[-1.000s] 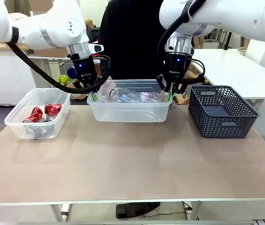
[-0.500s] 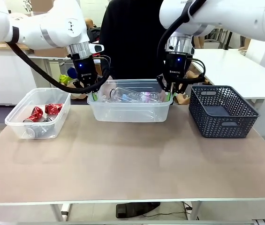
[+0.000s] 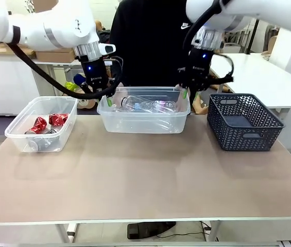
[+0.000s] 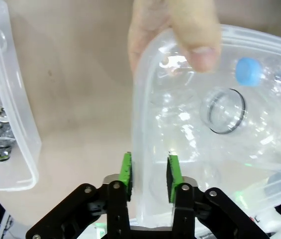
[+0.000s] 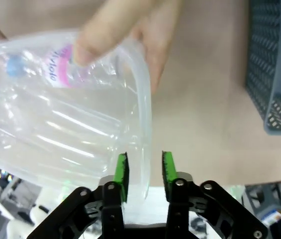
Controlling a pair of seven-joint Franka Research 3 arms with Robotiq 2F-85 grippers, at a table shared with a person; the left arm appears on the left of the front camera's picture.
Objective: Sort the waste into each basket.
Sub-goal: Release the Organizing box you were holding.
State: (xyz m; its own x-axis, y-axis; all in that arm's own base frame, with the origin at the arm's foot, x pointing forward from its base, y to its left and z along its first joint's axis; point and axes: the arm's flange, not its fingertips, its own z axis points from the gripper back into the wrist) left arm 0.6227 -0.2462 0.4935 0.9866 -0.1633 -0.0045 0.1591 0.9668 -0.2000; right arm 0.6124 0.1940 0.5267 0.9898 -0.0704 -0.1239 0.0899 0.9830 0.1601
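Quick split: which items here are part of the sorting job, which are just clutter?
Job:
- cans in left tub
- bottles in middle tub
- left gripper, right gripper at its rim
- dark lattice basket

Clutter:
- none on the table

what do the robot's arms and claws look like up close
Both arms are glossy white with rounded joints and silver wrist rings. Thick black cables loop alongside each. The left claw and right claw are black, each body lit by a small blue light, with bright green pads on the fingers. The person behind wears a black top.
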